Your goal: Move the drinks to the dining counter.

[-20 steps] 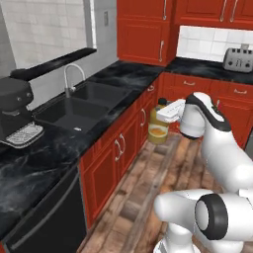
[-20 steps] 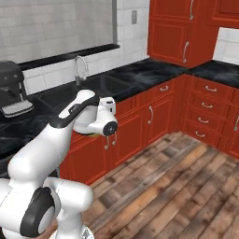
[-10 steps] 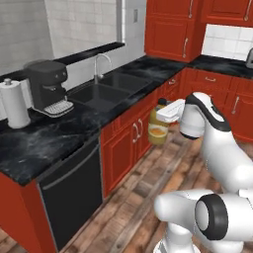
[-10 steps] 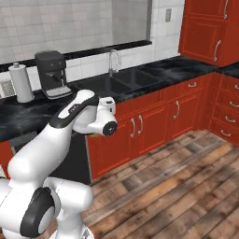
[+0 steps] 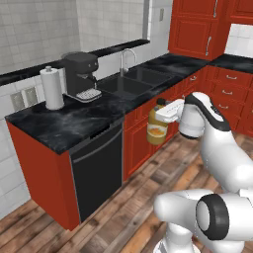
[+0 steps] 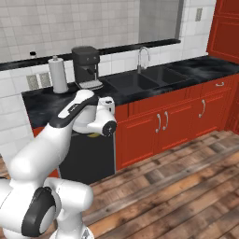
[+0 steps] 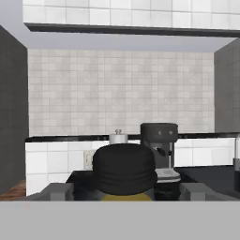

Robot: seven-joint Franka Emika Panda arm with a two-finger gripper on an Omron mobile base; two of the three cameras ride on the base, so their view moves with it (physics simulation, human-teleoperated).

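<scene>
While off the floor, juice bottle (image 5: 157,125) upright within end effector (image 5: 164,111) grip.

juice bottle (image 7: 124,176) body cut off below, fingers (image 7: 56,191) mostly hidden

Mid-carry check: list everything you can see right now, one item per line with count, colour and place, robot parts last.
juice bottle: one, amber-orange with dark cap, held in the air in front of the red cabinets.
coffee machine: one, black, on the worktop left of the sink.
paper towel roll: one, white, upright left of the coffee machine.
sink: one, black double basin with a silver faucet.
dishwasher: one, black, under the worktop.
worktop: one, black marbled.
cabinets: red, below the worktop.
gripper: one, white, shut on the juice bottle.
</scene>
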